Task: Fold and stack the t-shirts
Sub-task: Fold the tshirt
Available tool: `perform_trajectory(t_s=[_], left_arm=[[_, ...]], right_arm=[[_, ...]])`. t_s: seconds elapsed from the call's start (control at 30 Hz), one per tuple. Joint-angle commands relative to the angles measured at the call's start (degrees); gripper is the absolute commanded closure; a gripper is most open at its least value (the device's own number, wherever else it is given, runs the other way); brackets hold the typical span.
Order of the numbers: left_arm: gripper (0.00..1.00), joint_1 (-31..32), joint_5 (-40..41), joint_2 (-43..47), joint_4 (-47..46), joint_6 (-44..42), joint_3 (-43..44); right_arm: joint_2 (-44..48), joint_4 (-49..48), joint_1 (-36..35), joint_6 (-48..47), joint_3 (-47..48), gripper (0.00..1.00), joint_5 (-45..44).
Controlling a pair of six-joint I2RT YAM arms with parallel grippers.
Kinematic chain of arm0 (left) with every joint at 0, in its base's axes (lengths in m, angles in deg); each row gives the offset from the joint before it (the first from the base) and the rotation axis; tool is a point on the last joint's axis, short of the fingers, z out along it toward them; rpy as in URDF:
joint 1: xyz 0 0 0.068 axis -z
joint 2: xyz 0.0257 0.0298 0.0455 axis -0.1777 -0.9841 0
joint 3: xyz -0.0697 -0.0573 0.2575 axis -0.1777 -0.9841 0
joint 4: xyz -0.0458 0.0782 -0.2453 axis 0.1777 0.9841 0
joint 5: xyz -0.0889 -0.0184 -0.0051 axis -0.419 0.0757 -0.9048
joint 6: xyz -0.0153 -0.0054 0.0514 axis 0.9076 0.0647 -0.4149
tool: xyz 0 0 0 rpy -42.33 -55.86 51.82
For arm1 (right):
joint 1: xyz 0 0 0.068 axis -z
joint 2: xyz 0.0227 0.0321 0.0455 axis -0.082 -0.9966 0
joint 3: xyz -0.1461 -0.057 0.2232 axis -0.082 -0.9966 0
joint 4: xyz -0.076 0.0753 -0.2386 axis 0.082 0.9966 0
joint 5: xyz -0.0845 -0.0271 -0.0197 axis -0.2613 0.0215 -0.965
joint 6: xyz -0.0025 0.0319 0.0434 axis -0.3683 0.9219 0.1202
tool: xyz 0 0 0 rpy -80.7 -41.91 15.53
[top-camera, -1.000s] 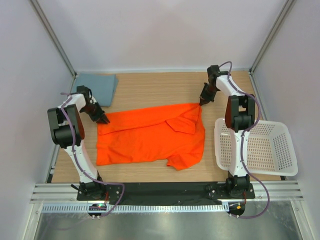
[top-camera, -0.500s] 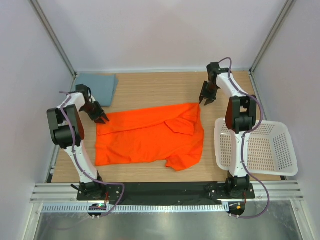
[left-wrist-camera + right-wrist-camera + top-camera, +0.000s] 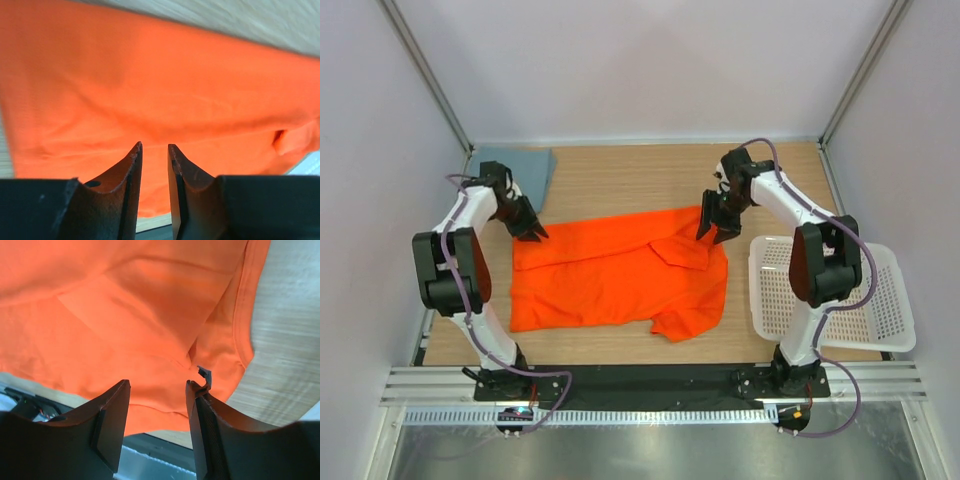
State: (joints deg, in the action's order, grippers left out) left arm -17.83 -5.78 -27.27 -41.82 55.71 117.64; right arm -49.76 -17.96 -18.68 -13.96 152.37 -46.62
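The left gripper [image 3: 530, 230] hangs at the far left corner of the orange t-shirt [image 3: 610, 275]. In the left wrist view its jaws stand only a narrow slot apart [image 3: 154, 146], with nothing between them and orange cloth showing through the gap. The tips do not touch the fabric.

The right gripper [image 3: 713, 228] is over the shirt's far right corner. The right wrist view shows it spread wide [image 3: 157, 384] and holding nothing, with the shirt below and bare bench [image 3: 285, 340] to one side.

The orange t-shirt lies spread across the middle of the bench [image 3: 620, 180], its long side running left to right. It is bright and plain with no print. It lies mostly flat, with shallow wrinkles across the body. A flap of cloth is doubled back over its right part [image 3: 685, 250]. The near right corner [image 3: 688, 320] is rumpled and bulges toward the near edge. From the right wrist, a stitched hem [image 3: 242, 315] runs along the cloth's edge beside the wood, and a soft crease [image 3: 150, 305] crosses the shirt.

The grey-blue t-shirt [image 3: 520, 165] sits in the far left corner of the bench. It is folded into a flat rectangle and lies apart from the orange one.

A white perforated basket [image 3: 840, 295] stands at the right edge, just beside the orange shirt's right side.
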Motion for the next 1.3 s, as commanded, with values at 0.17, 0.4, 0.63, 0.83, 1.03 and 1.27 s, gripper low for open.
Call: perform_trajectory(t_s=[0.17,0.4,0.63,0.83,1.03,1.27], left_arm=[[0.72,11.28,-3.63,7.81,-5.67,6.86,-5.51],[0.73,11.73,-2.92,8.16,-4.54,6.08,-6.21],[0.73,11.73,-2.05,10.27,-3.40,4.58,-7.71],[0.73,11.64,-0.64,10.80,-2.34,3.35,-7.71],[0.73,11.46,0.86,8.69,-1.99,3.00,-6.48],[0.72,11.11,-0.02,4.03,-1.46,1.86,-2.88]], right_arm=[[3.16,-6.18,-11.67,-2.70,-5.02,0.45,-0.84],[-5.53,-6.45,-19.24,-3.74,1.82,0.42,-14.21],[-12.31,-2.93,-23.11,-5.07,7.99,0.42,-25.29],[-14.68,-3.20,-23.64,-5.51,9.74,0.75,-29.34],[-13.72,-0.57,-23.55,-4.54,14.75,0.90,-26.73],[-17.05,4.89,-20.04,-4.89,23.19,0.82,-10.99]])
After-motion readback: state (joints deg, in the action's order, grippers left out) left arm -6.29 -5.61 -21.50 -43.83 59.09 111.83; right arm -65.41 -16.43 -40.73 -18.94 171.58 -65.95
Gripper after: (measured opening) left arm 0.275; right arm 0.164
